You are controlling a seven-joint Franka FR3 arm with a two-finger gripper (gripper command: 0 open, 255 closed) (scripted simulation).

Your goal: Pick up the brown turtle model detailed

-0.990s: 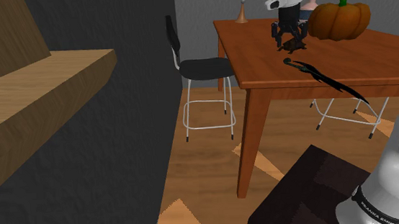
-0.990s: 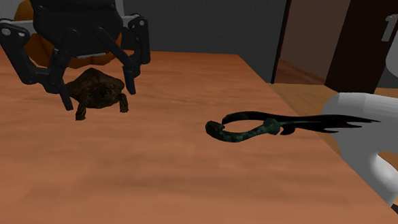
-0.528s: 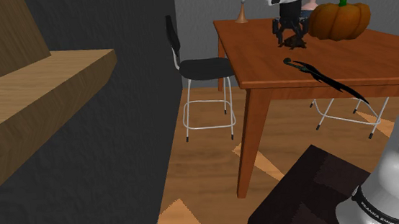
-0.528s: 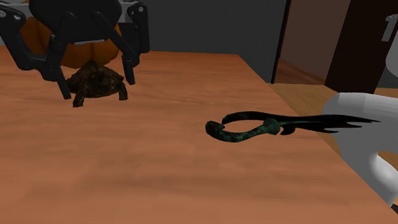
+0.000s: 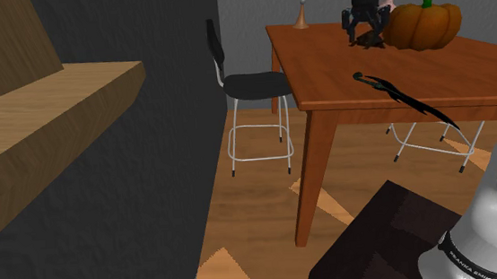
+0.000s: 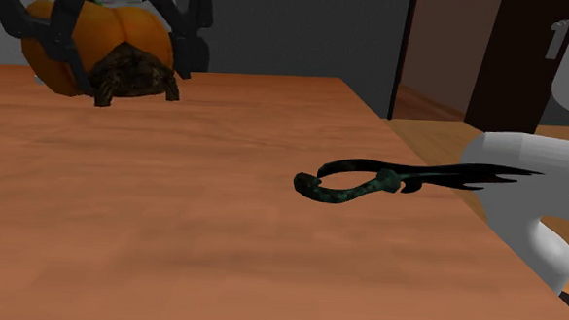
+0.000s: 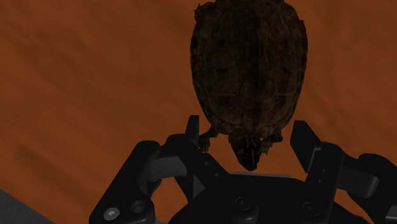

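The brown turtle model hangs a little above the wooden table, in front of the pumpkin. My black gripper is shut on it, one finger on each side of the shell. In the shoulder view the gripper holds the turtle over the table's far part, next to the pumpkin. Seen from the wrist, the turtle's dark domed shell reaches out past the gripper, with the reddish tabletop below it.
An orange pumpkin stands just behind the turtle. A black-and-green curved object lies near the table's edge. A lamp base stands at the far corner. A black chair is beside the table.
The gripper has risen with the turtle clasped in it. The turtle left the tabletop and moved up toward the pumpkin. The curved object has not moved.
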